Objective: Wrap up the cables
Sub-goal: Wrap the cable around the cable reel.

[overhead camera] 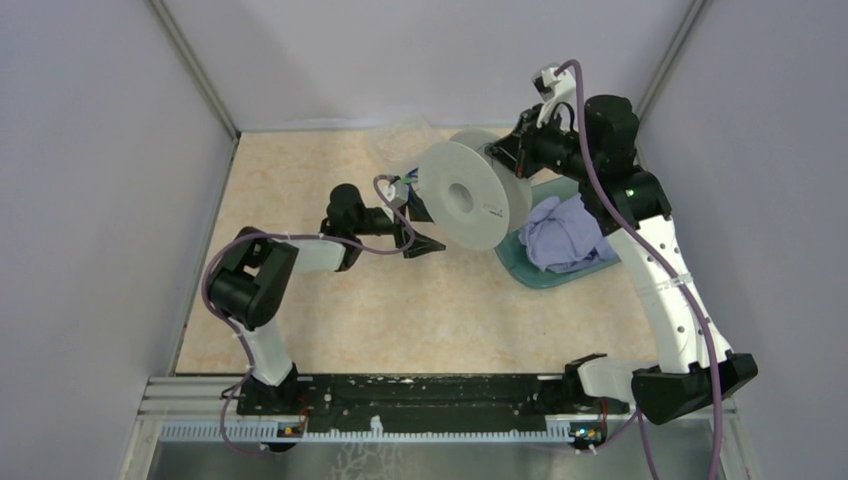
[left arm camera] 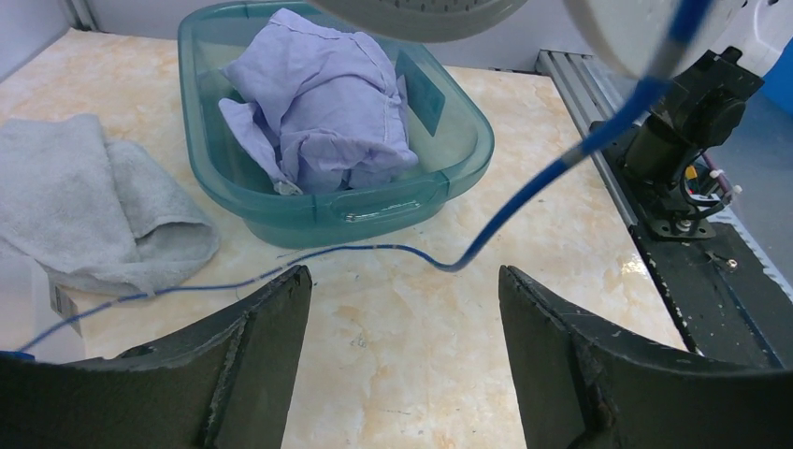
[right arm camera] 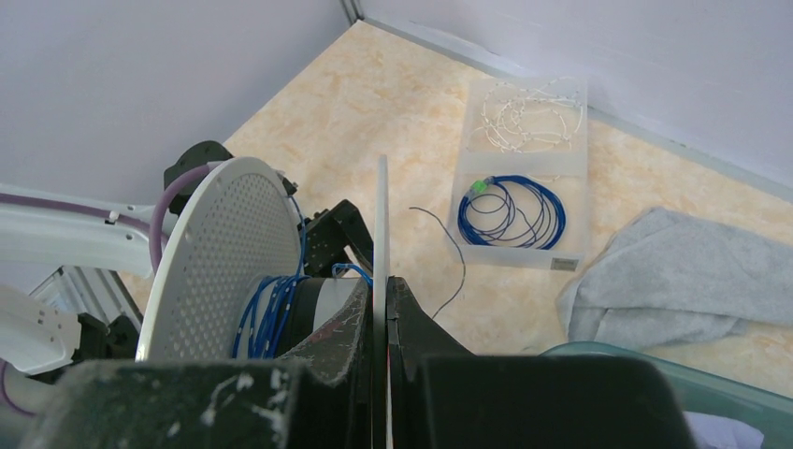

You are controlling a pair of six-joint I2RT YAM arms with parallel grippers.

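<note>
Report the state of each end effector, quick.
Left end effector: open, gripping nothing.
Right end effector: shut on a flange of the pale grey spool.

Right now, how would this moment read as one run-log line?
right end effector: shut on spool flange | left end effector: open, empty | blue wire: partly wound on spool, rest trailing over table

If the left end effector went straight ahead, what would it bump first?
Probably the thin blue wire lying just ahead of the open left end effector, then the teal tub. Depth is hard to judge.
</note>
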